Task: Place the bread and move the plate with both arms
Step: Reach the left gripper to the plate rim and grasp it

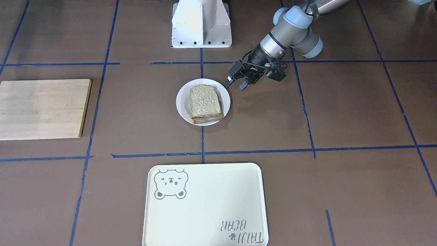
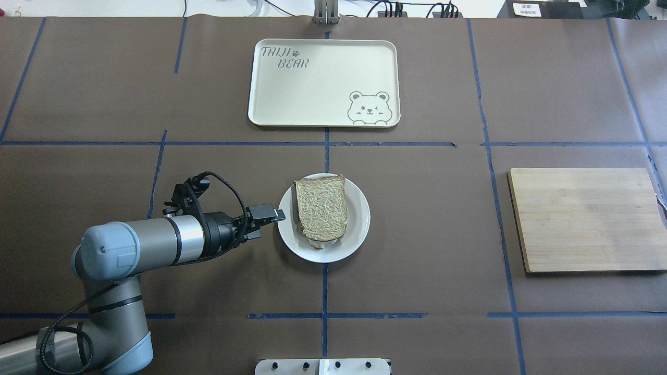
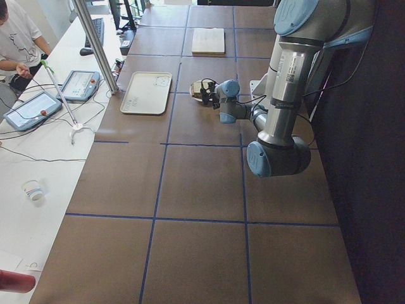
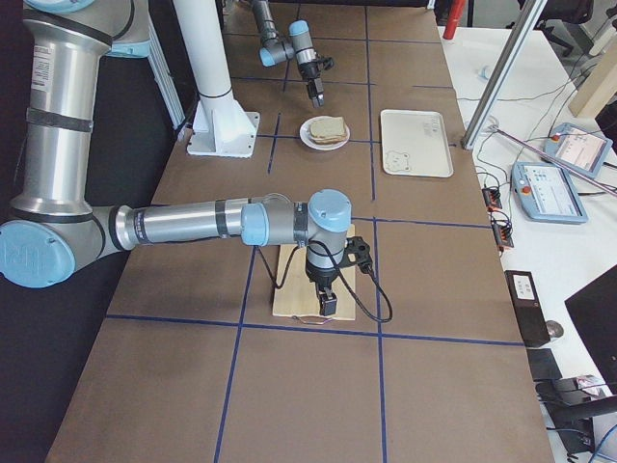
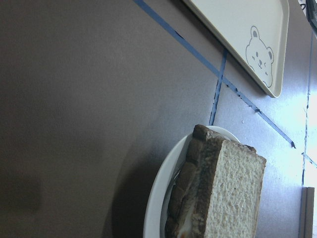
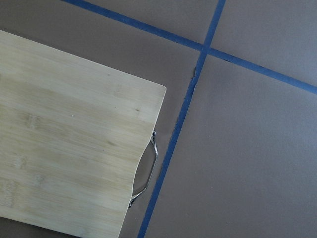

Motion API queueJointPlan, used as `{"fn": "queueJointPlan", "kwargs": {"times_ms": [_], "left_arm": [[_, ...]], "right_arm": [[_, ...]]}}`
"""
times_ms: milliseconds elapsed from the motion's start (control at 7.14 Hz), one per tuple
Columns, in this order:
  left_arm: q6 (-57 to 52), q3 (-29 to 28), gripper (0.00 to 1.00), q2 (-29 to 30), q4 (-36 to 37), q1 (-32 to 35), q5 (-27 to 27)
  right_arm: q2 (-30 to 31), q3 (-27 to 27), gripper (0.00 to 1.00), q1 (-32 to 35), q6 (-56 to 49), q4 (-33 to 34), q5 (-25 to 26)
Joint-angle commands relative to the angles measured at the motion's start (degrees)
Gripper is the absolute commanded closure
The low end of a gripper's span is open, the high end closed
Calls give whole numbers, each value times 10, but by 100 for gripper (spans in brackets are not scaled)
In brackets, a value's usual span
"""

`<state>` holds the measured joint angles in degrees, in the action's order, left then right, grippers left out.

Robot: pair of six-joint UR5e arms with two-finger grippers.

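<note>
1. The fingers of the left gripper stand apart with nothing between them; the tips are just beside the rim of the plate on the robot's left side; the right gripper hangs over the wooden board at the near end of the right-side view, and I cannot tell whether its fingers are apart or together.
2. The brown paper-covered table is marked into squares by blue tape lines.
3. The cream rectangular tray with a bear drawing lies at the far side from the robot, well apart from the plate.
4. The pale rectangular wooden cutting board lies toward the robot's right, well apart from the plate.
5. The small round white plate sits mid-table on a tape line, between tray and robot base.
6. The speckled tan wholemeal bread slice lies flat on the plate, on top of other layers; the left wrist view shows a darker slice beneath it.
</note>
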<state>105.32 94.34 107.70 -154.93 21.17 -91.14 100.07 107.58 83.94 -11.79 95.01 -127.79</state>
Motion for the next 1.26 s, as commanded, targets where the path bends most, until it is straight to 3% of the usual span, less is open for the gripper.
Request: {"fn": "queueJointPlan", "kwargs": {"times_ms": [0,280,560,980,1120], "left_arm": [[13,-47,33,15,-40,-2,4],[22,-86,39,35,-69,-3,28],[22,-92,55,35,-69,-7,28],[22,-93,56,39,-69,-11,29],[22,-93,60,40,-69,-13,29]], "right_arm": [[-1,0,0,0,1,0,0],[-1,0,0,0,1,0,0],[-1,0,0,0,1,0,0],[-1,0,0,0,1,0,0],[-1,0,0,0,1,0,0]]}}
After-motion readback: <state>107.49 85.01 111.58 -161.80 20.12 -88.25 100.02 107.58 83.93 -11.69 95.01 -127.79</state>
